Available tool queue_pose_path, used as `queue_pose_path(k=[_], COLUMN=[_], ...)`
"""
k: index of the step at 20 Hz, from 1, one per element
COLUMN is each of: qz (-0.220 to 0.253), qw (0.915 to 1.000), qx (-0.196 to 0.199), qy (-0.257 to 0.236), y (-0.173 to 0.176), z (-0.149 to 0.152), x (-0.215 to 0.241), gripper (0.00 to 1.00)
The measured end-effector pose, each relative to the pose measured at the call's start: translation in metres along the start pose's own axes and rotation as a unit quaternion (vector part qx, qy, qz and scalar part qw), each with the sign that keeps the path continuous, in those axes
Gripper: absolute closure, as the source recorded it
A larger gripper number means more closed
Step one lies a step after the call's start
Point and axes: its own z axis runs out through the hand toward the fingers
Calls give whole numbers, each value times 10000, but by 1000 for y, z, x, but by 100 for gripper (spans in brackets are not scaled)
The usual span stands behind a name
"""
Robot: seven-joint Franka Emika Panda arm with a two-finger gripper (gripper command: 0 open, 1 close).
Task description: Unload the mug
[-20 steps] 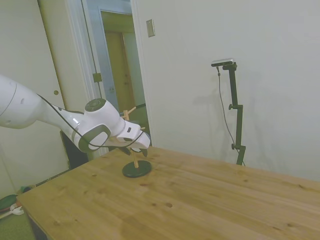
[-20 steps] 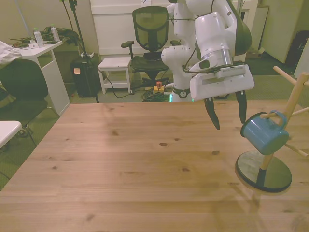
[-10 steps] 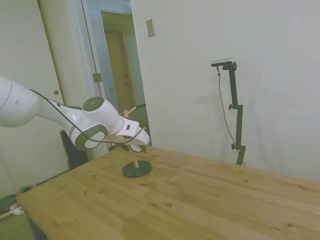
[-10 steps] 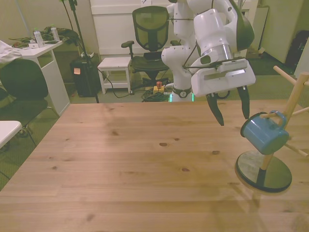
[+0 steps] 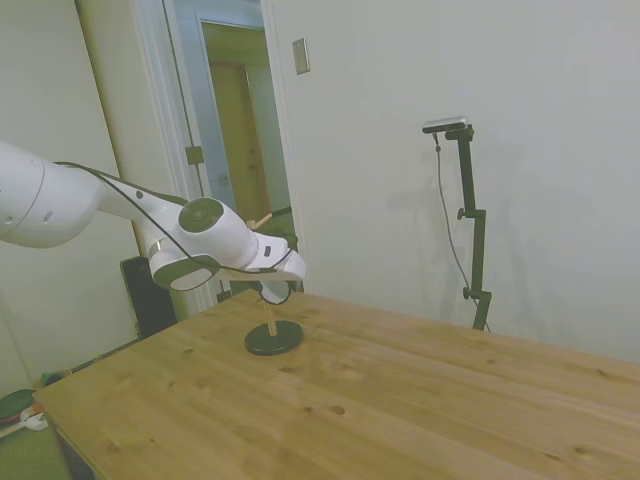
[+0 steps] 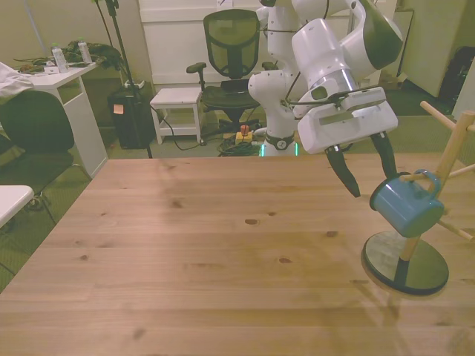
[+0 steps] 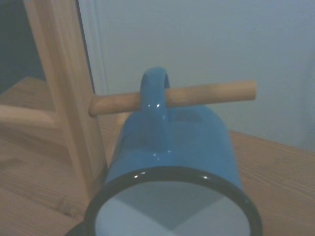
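The mug [image 7: 170,147] looks like enamelled metal: a smooth, glossy blue skin with small highlights on the handle, a dark shiny rim and a matt whitish inside. The stand [image 6: 450,165] is pale bare wood, its pegs smooth and unvarnished, on a round dark base [image 6: 405,264] with a slight sheen. The table [image 6: 193,259] is knotty planked wood with a soft satin finish. The arm [image 5: 60,205] has a glossy white plastic shell; the gripper [image 6: 371,174] fingers are dark and matt.
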Motion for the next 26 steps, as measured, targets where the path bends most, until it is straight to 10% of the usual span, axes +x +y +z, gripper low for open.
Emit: queue_pose_path(k=[18, 19, 26], qz=[-177, -179, -231], qw=[9992, 9992, 9988], qx=[290, 301, 422], qy=[189, 179, 16], y=[0, 0, -3], z=[37, 37, 39], x=[36, 37, 36], gripper=[0, 100, 100])
